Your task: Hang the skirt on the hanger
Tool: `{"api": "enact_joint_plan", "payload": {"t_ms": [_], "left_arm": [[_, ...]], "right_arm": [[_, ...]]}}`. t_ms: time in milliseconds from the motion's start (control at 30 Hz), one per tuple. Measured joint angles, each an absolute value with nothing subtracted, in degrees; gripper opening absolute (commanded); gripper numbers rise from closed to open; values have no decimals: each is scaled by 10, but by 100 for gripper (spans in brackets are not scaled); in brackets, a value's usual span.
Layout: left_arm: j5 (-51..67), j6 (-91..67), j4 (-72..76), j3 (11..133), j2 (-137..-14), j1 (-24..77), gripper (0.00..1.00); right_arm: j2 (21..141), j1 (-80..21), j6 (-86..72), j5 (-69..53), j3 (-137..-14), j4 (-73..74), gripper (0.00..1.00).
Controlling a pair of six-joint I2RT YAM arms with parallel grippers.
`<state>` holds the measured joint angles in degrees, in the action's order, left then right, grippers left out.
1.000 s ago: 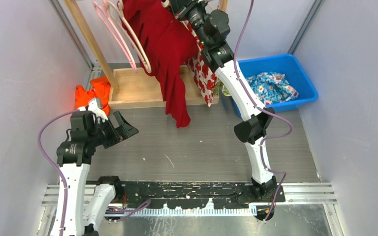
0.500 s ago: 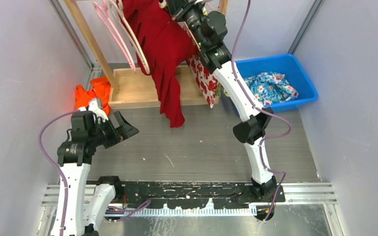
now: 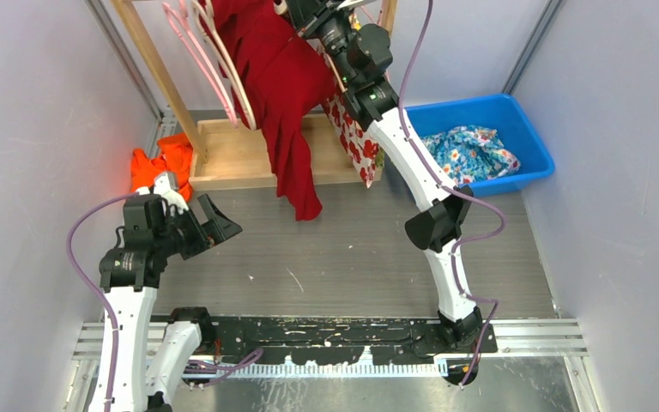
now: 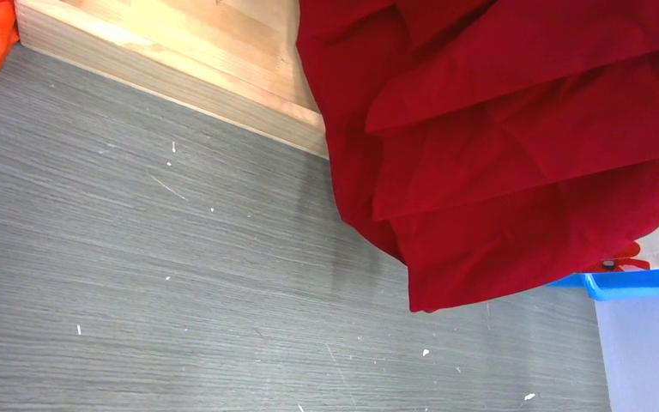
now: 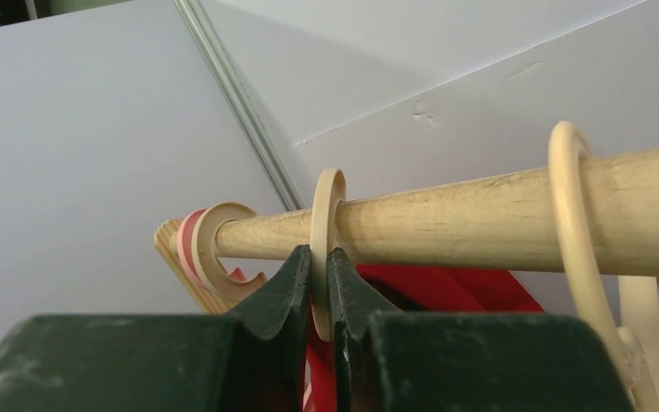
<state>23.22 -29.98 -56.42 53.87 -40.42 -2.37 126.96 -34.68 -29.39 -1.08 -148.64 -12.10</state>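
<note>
The red skirt (image 3: 287,86) hangs from the rack and drapes down over the wooden base; its lower folds (image 4: 498,154) fill the upper right of the left wrist view. The hanger's cream hook (image 5: 326,206) sits over the wooden rod (image 5: 498,215). My right gripper (image 5: 319,256) is raised to the rod at the top of the overhead view (image 3: 296,9), its two dark jaws pressed against either side of that hook. My left gripper (image 3: 214,221) stands open and empty low over the table, left of the skirt's hem.
Pink and cream hangers (image 3: 197,47) hang at the rod's left end, and another cream hook (image 5: 571,206) to the right. A white garment with red flowers (image 3: 352,129) hangs behind the skirt. An orange cloth (image 3: 159,163) lies by the rack base (image 3: 232,154). A blue bin (image 3: 515,129) holds a floral garment.
My right arm has shifted slightly left at the rod, and the skirt has swung left with it. The left arm has not moved.
</note>
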Motion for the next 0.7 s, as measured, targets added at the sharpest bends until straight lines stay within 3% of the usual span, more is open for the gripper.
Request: {"api": "enact_joint_plan", "payload": {"t_ms": [700], "left_arm": [[237,-300,-564,539,-394,-24,93]], "right_arm": [[1205,-357,-305,-31,-1385,-118,28]]}}
